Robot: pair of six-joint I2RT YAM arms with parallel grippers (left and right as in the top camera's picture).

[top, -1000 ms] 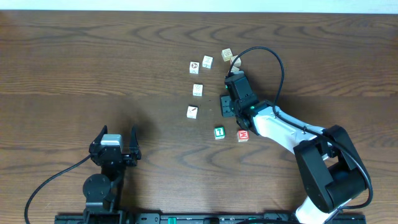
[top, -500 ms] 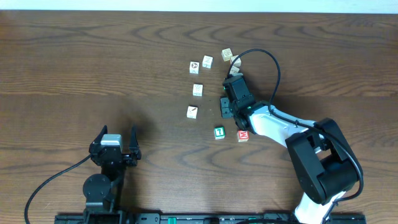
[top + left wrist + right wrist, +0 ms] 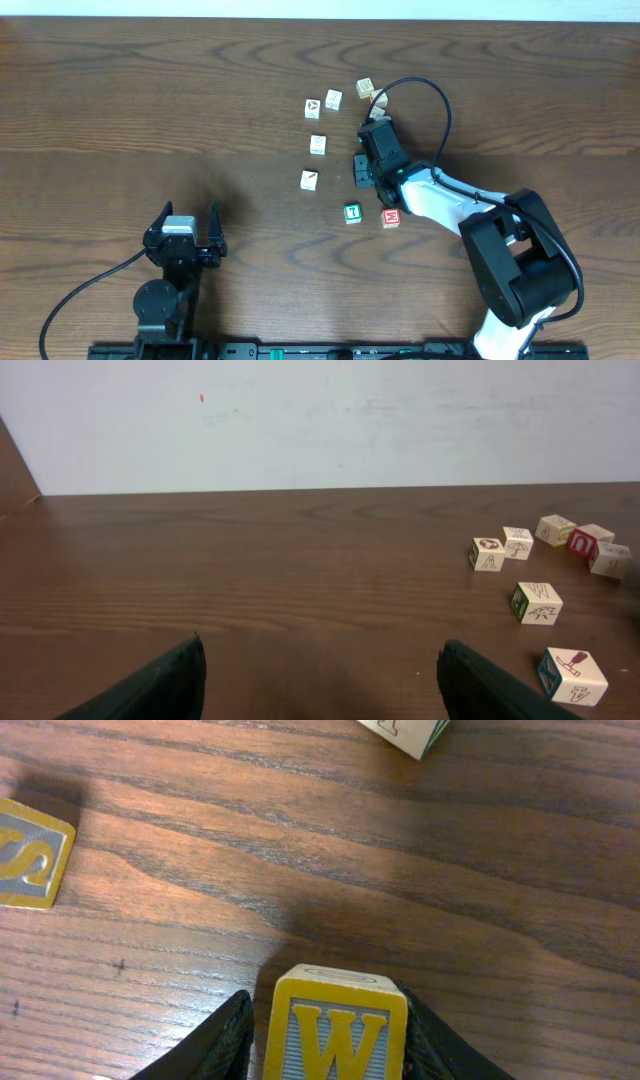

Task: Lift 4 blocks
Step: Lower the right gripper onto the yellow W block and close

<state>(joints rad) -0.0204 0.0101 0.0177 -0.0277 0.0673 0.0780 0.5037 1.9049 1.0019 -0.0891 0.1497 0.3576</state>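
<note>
The right gripper [image 3: 326, 1016] stood half-closed astride the square, glossy yellow-orange block [image 3: 336, 1042] — cropped below, pinch unclear. Nearer lay the green block [image 3: 352, 212] and red block [image 3: 391, 217], leftward the white block [image 3: 310, 180]. The left gripper [image 3: 320, 690] gaped empty over the grained wooden table [image 3: 150, 110].

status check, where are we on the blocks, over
Left pincer open, idle. Right pincer astride yellow W block, grip unclear. Green block, red block, marked white block untouched on table. Nothing crowding the W block.
</note>
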